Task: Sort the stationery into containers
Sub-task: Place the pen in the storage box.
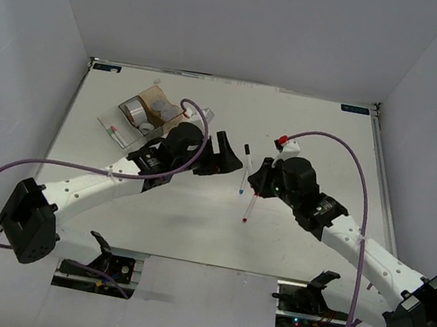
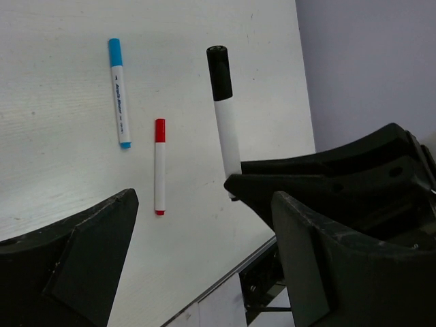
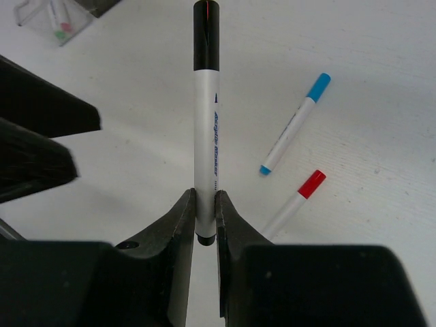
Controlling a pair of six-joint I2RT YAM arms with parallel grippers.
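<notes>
Right tool (image 3: 205, 197): clenched on the tail end of the black marker (image 3: 205, 122), one finger on each side of the white barrel.
Black marker: sticks straight out ahead of the right tool, black cap farthest from the fingers; it looks lifted off the counter (image 1: 331, 149).
Left tool (image 2: 202, 204): released, jaws spread wide with nothing between them; it faces the right tool from close by near the middle of the counter.
Black marker seen from the left wrist: in front of the open jaws, toward the right-hand finger, not touching either one.
Blue marker (image 3: 294, 122): lies flat on the bare counter, out past the right tool.
Red marker (image 3: 296, 201): lies flat near the blue marker, apart from it and closer to the right tool.
Amber box (image 1: 162, 101): at the far left of the counter, joined to clear ones, behind the left arm.
Tape ring (image 1: 133, 108): silvery, at that cluster, just beside the amber box; whether it sits inside a box I cannot tell.
Clear box (image 1: 114, 130): at the near-left end of the cluster.
Pair of markers (image 3: 61, 27): inside a clear box, one green cap and one pink cap showing.
</notes>
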